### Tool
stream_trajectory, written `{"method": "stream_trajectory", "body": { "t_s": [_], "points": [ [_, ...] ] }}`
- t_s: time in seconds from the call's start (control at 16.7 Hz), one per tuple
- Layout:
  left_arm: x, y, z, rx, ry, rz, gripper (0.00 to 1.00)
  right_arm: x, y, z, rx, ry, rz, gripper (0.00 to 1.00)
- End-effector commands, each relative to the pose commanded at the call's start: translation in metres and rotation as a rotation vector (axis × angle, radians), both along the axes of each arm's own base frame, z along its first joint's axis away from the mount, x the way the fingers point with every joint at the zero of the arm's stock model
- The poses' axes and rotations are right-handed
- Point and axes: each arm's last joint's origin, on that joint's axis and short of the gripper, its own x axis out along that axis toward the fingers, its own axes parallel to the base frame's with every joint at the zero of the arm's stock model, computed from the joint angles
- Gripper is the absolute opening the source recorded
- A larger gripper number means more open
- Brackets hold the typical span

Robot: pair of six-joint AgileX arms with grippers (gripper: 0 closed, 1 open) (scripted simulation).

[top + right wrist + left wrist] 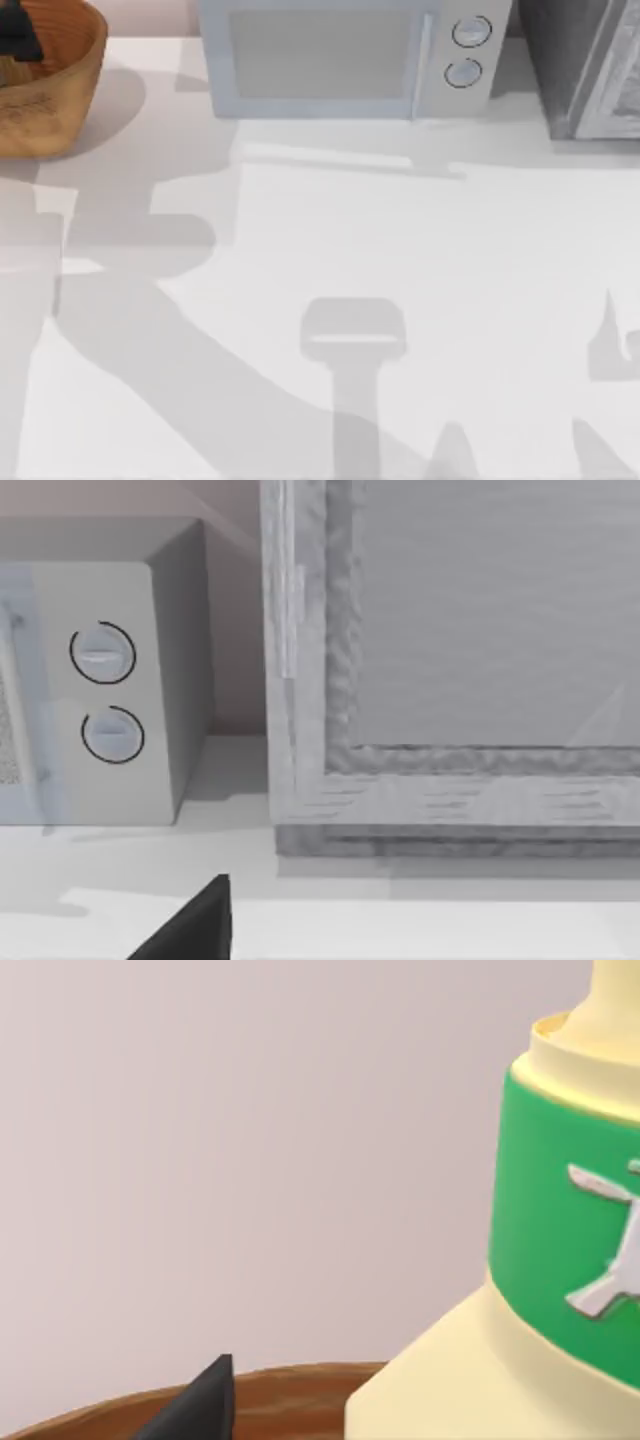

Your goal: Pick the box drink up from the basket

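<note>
The basket, round woven wicker, stands at the table's far left corner. My left gripper shows as a dark shape over its inside. In the left wrist view the box drink is very close: a pale yellow carton with a green band and a white figure. It stands upright above the brown basket rim. A dark tip of my left gripper lies beside the carton. Whether the carton is held I cannot tell. My right gripper hangs idle over the table's right side.
A pale grey microwave with two round knobs stands at the back centre. A grey cabinet sits at the back right. The white tabletop carries the arms' shadows.
</note>
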Motion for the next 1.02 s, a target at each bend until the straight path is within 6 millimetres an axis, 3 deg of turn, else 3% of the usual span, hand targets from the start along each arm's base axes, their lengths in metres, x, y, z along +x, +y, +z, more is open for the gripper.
{"method": "stream_trajectory", "body": {
  "t_s": [0.18,0.96,1.02],
  "points": [
    [0.0,0.0,0.0,0.0,0.0,0.0,1.0,0.0,0.0,0.0,0.0,0.0,0.0,1.0],
    [0.0,0.0,0.0,0.0,0.0,0.0,0.02,0.0,0.0,0.0,0.0,0.0,0.0,1.0],
    [0.0,0.0,0.0,0.0,0.0,0.0,0.0,0.0,0.0,0.0,0.0,0.0,0.0,1.0]
  ]
}}
